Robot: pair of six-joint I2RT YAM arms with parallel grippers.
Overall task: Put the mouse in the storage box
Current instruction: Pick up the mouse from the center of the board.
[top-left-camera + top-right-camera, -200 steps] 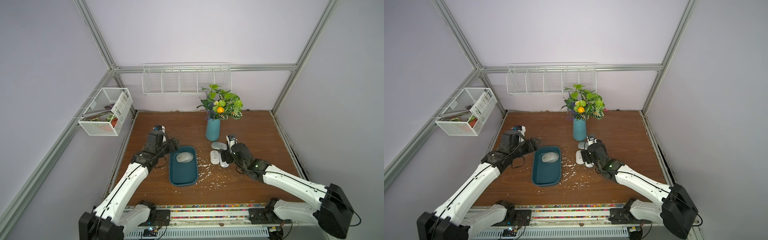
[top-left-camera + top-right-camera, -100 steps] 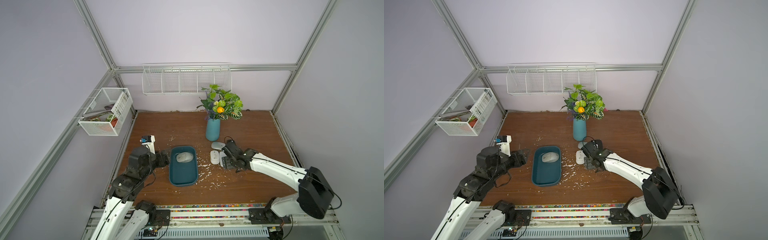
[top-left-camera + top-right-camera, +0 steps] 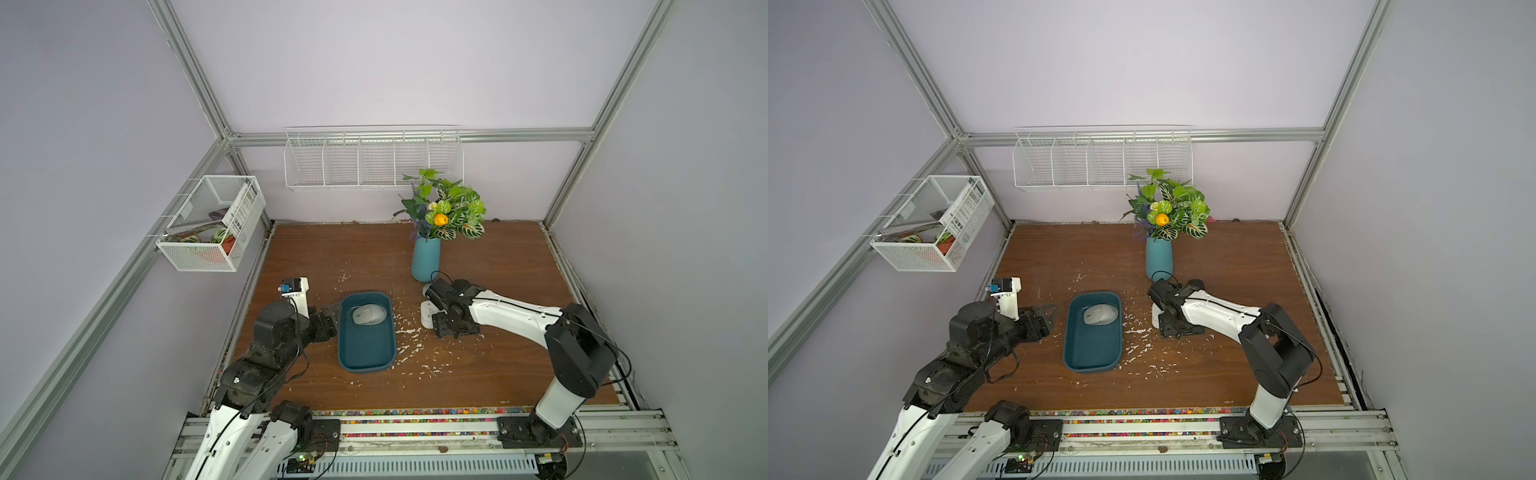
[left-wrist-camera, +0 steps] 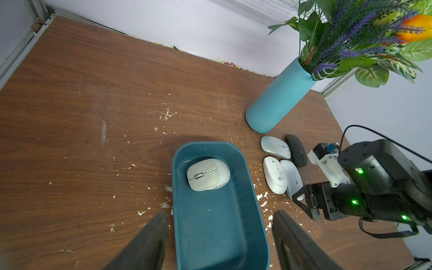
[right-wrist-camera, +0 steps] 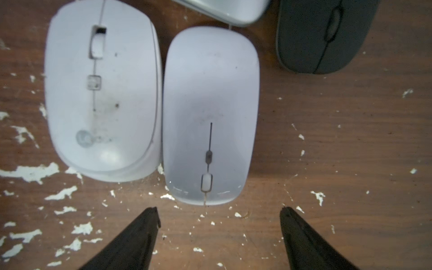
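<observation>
Your right arm stretches low across the bench. The right gripper (image 5: 219, 215) points down, jaws apart and empty, just short of the flat white mouse (image 5: 210, 112). Your left gripper (image 4: 219, 212), arm folded near the left edge, gapes empty toward the mid-bench storage box (image 4: 210, 224), which holds another mouse (image 4: 208, 174).

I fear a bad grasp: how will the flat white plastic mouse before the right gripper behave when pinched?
Likely rigid: the flat white plastic mouse is a hard shell. Its smooth, low sides may slip from the right gripper. The rounder white mouse touches it, so it may shift.
</observation>
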